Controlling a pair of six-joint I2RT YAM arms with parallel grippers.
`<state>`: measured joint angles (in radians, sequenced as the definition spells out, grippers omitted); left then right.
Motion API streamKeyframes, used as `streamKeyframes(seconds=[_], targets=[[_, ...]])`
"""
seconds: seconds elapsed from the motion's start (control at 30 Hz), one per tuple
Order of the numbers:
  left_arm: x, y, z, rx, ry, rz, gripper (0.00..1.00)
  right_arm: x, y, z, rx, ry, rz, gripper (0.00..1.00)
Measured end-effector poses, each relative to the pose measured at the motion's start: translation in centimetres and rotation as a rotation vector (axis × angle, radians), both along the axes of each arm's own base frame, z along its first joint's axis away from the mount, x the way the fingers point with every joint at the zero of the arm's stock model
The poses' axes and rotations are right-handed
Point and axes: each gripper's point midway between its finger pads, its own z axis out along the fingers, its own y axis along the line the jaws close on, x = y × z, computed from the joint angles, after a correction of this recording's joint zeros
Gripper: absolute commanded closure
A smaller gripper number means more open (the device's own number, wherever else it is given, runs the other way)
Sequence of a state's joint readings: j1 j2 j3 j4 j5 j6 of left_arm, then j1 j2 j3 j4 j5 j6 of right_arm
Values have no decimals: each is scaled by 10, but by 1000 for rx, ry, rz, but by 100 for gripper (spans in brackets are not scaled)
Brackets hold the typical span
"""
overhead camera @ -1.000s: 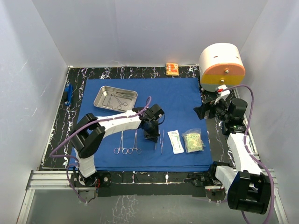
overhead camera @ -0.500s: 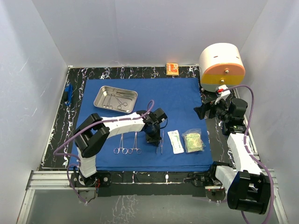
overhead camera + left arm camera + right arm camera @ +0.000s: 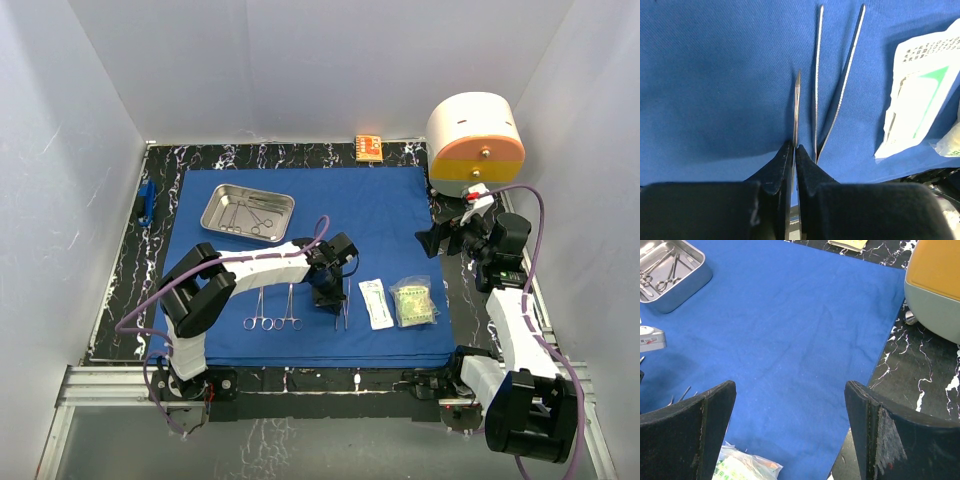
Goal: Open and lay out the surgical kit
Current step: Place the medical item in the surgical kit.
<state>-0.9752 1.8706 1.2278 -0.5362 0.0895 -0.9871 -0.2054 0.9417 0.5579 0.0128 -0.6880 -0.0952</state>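
Left gripper is clamped on a slim pointed steel instrument over the royal-blue drape, just beside shiny tweezers lying near the drape's front edge. Right gripper gapes wide over the drape's right edge.

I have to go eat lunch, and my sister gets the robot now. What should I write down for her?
Left gripper: shut on a slim pointed instrument, down at the blue cloth.
Right gripper: open, holding nothing, at the cloth's right edge.
Done: cloth spread; two ring-handled forceps, tweezers and two packets laid in a row.
Left: set this instrument down; empty the steel tray, which holds more instruments.
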Motion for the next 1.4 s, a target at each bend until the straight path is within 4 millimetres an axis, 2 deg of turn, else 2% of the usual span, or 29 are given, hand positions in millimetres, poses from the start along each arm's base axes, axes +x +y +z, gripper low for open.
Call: streamKeyframes(seconds=[1.4], targets=[[6, 1, -8, -42, 35, 40, 89, -4, 5, -1, 12, -8, 33, 10]])
